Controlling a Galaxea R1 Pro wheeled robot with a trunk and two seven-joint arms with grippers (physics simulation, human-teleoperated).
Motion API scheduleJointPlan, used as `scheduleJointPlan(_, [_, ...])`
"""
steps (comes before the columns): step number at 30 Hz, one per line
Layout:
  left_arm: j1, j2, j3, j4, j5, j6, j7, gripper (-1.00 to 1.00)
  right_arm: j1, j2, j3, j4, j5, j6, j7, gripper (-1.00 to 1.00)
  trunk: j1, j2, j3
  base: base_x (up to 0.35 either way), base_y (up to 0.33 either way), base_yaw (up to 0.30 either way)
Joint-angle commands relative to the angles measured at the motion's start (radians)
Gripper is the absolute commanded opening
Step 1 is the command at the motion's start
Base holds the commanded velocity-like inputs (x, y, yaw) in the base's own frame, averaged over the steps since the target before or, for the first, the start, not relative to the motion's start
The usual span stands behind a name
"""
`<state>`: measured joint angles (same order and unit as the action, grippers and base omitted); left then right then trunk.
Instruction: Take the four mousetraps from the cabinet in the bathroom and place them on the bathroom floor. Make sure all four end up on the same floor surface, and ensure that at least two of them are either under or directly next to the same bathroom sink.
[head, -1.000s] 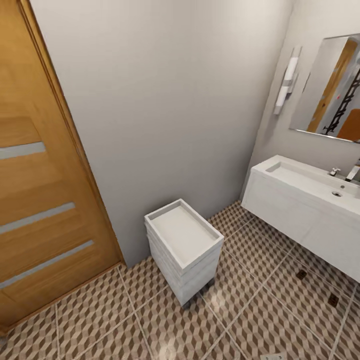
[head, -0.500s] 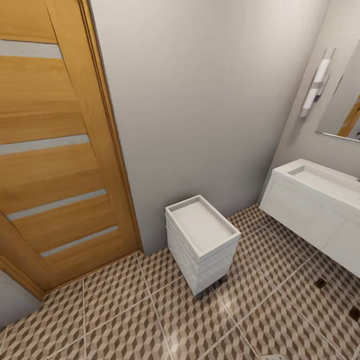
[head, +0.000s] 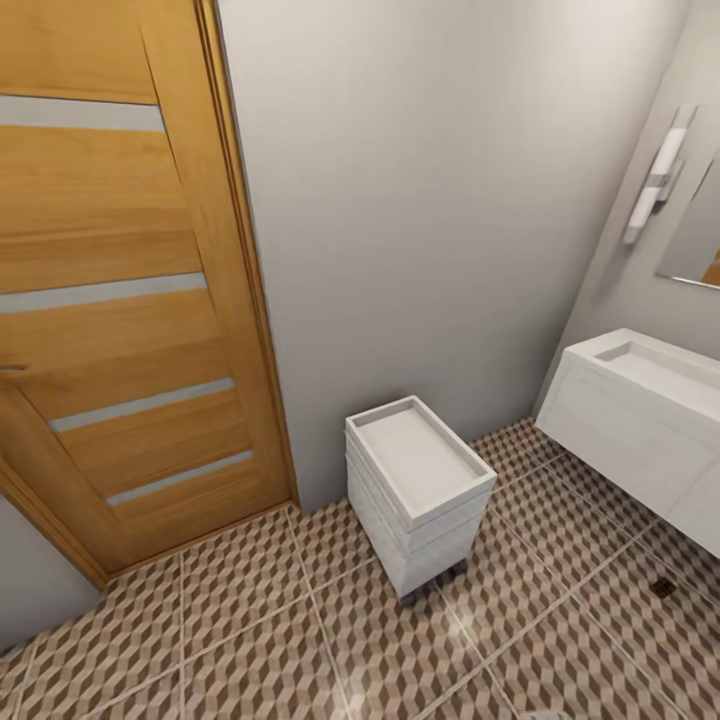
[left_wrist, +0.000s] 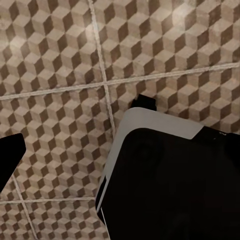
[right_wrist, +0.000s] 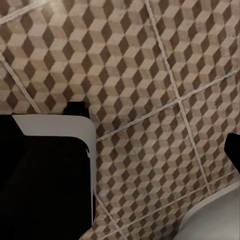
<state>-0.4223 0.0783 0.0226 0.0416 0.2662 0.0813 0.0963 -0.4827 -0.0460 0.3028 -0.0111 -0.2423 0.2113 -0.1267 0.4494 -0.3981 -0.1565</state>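
Observation:
The bathroom sink (head: 640, 385) is a white trough basin on a white wall-hung unit at the right of the head view. Patterned bathroom floor (head: 330, 630) spreads in front of it. A small dark flat thing (head: 662, 587) lies on the tiles below the sink, too small to tell what it is. The cabinet is in view. My left gripper (left_wrist: 120, 157) hangs over the tiles with one dark fingertip (left_wrist: 9, 157) at the frame's edge and nothing held. My right gripper (right_wrist: 120, 155) also hangs over the floor, with its fingertip (right_wrist: 234, 152) at the opposite edge.
A small white drawer unit (head: 420, 490) stands against the grey wall (head: 420, 200). A wooden door (head: 110, 300) takes up the left. A wall lamp (head: 655, 175) and a mirror edge (head: 695, 250) hang above the sink. My black and white base (left_wrist: 165, 185) shows below both wrists.
The head view has swung left: the door takes more of the picture, and the sink and mirror have slid to the right edge. Nothing in the room has moved.

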Motion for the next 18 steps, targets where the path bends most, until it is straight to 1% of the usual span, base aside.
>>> scheduleJointPlan(1, [-0.001,0.0,0.002,0.001,0.004,0.002,0.002,1.0,-0.001,0.0,0.009,-0.001,-0.009,0.005,-0.003,1.0,0.001,-0.002,0.0,-0.005,0.0,0.105])
scheduleJointPlan(18, [-0.001,0.0,0.002,0.001,0.004,0.002,0.002,1.0,0.0,0.001,0.009,0.005,-0.009,0.005,-0.002,1.0,0.001,-0.002,0.024,-0.001,0.0,0.125])
